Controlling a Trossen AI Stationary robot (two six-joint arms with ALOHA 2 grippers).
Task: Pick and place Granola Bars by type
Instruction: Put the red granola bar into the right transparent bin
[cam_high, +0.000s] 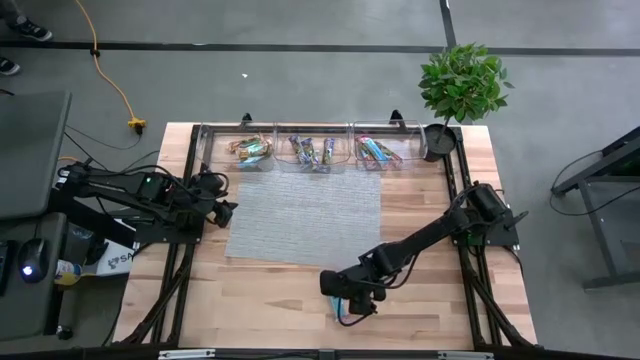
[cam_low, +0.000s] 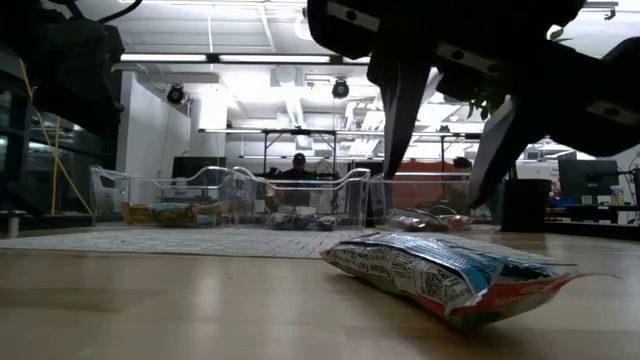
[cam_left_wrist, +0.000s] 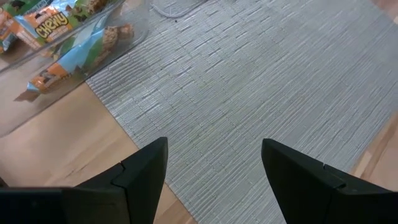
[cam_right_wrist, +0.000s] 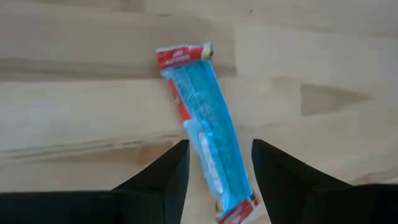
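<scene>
Right gripper (cam_right_wrist: 214, 168) (fingers apart) is above the light blue bar (cam_right_wrist: 205, 118) on the table (cam_right_wrist: 74, 112).

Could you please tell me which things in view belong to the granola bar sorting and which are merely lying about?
Job:
- blue bar on the wood, below the right gripper fingers
- sorted bars in the clear bins
- left gripper, open, waiting over the grey mat

Lying about:
- potted plant
- yellow cable

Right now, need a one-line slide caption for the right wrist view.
Right gripper open, fingers above a light blue granola bar lying flat on the wooden table.
</scene>
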